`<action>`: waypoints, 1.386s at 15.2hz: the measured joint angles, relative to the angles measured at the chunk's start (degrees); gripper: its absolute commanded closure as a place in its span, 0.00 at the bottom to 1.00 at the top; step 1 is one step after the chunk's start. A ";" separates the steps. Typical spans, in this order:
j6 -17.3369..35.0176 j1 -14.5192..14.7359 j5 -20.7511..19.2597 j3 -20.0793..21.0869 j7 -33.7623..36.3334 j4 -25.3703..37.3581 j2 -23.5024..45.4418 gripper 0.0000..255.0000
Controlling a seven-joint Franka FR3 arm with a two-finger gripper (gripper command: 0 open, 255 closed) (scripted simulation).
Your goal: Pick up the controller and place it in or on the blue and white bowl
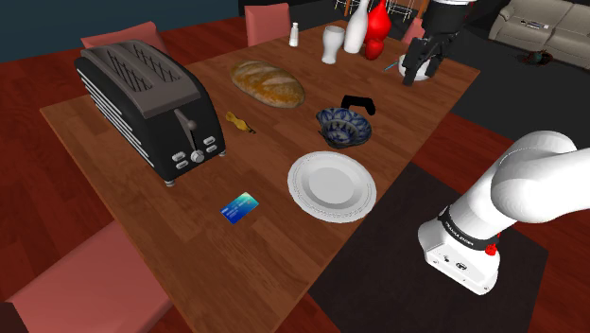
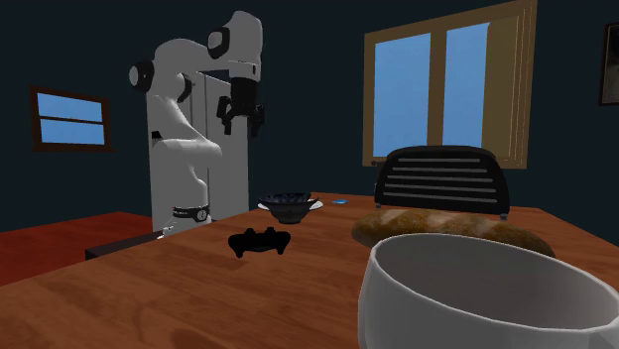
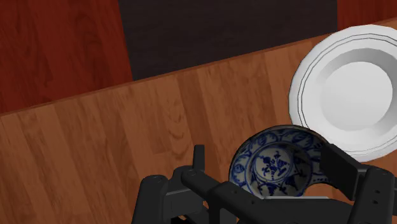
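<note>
Black two-handled game controller (image 1: 357,102) lies flat on the brown wooden table (image 1: 189,236), just beside the round blue-and-white patterned bowl (image 1: 343,128), on the side away from the round white plate (image 1: 331,185). The second exterior view shows a strip of bare wood between controller and bowl. It also shows the all-black gripper (image 2: 243,121) hanging high over the table, fingers apart and clasping nothing. The shoulder view does not show that height, but it lays out the whole tabletop. The wrist view looks down into the bowl's blue pattern, with the plate just beside it and a dark rug (image 3: 222,32) beyond the table's edge.

Counted: one controller, two bowls, one plate, one black slotted toaster (image 1: 147,104), one brown bread loaf (image 1: 268,83), one small blue card (image 1: 239,208), one white cup (image 1: 333,43), one tall white bottle (image 1: 356,26), one red vessel (image 1: 376,28).

Open wood lies between toaster, card and plate — the plate sits near the table edge that faces the white arm (image 1: 529,180). Cup, bottle and vessel crowd the far end, in the shoulder view close to the gripper.
</note>
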 measured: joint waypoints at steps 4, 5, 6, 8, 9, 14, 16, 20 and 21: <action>2.85 -0.41 -1.38 -1.37 -1.75 0.38 3.80 0.00; 4.09 -0.65 -2.04 -2.08 -2.64 0.58 5.46 0.00; 5.44 -0.83 -2.60 -2.66 -3.38 0.51 6.98 0.00; 7.99 -1.21 -3.73 -3.92 -5.02 1.47 10.92 0.00; 9.28 -1.37 -4.21 -4.41 -5.66 1.32 12.30 0.00; 15.30 -2.01 -5.92 -7.11 -9.36 5.65 23.62 0.00; 17.10 -2.37 -6.40 -8.13 -10.99 7.74 27.85 0.00; 20.79 -3.08 -6.71 -9.80 -14.10 12.70 37.17 0.00; 21.61 -3.40 -6.84 -10.24 -14.98 13.59 39.03 0.00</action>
